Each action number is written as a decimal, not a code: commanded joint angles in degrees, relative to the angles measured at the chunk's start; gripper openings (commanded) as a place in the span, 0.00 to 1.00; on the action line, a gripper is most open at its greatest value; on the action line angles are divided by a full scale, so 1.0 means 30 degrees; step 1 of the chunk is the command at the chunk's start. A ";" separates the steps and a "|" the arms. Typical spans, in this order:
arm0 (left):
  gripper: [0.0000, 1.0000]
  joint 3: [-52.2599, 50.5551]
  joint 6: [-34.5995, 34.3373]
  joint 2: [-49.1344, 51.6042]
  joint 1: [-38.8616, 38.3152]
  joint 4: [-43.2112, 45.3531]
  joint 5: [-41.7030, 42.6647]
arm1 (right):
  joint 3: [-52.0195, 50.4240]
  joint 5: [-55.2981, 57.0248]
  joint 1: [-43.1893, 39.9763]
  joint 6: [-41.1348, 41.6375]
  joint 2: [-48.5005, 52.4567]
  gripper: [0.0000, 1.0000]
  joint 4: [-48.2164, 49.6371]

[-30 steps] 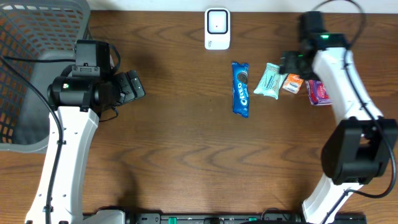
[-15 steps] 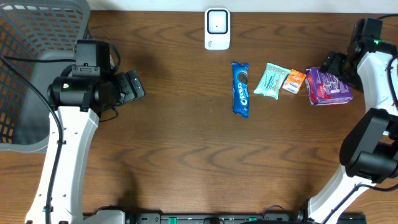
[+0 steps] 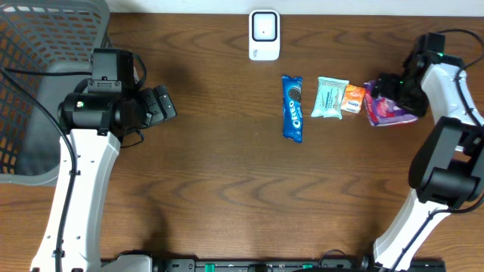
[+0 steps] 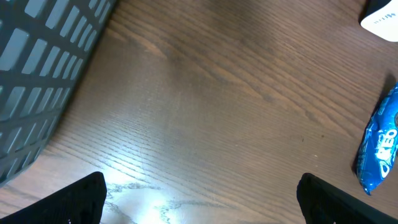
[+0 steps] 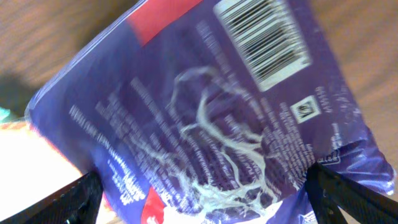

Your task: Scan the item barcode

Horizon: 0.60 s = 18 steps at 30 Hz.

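Pickup stage of a barcode scan: your right pincer hangs over the crinkled purple plastic snack packet, its jaws pinching it from either side. The packet is held just above the brown wood-grain tabletop, at the right end of a row of goods. Its black-and-white barcode faces up toward the wrist camera. Your left pincer is spread and empty, parked above bare wood well to the left, near the grey mesh basket.

By the look of it, the scan comes next. You would keep the right jaws closed on the packet's edges without covering the printed bars. Then you would carry it to the small white box-shaped scanner at the far edge of the tabletop, with the code turned toward the scanner's face.

Count on and above the tabletop: four packets in one row. They are the long blue cookie pack, the mint-green wrapper, the small orange sachet and the purple packet. There is also one scanner, one basket and two arms.
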 commanded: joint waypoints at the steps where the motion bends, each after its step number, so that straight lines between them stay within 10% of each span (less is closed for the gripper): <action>1: 0.98 0.0102 -0.0036 0.0066 0.0044 -0.0022 -0.0233 | -0.0233 -0.3424 0.1603 -0.0517 0.0539 0.99 -0.0146; 18: 0.98 0.0102 -0.0036 0.0066 0.0044 -0.0022 -0.0233 | -0.0226 -0.1887 0.5107 0.0087 0.0525 0.99 -0.0102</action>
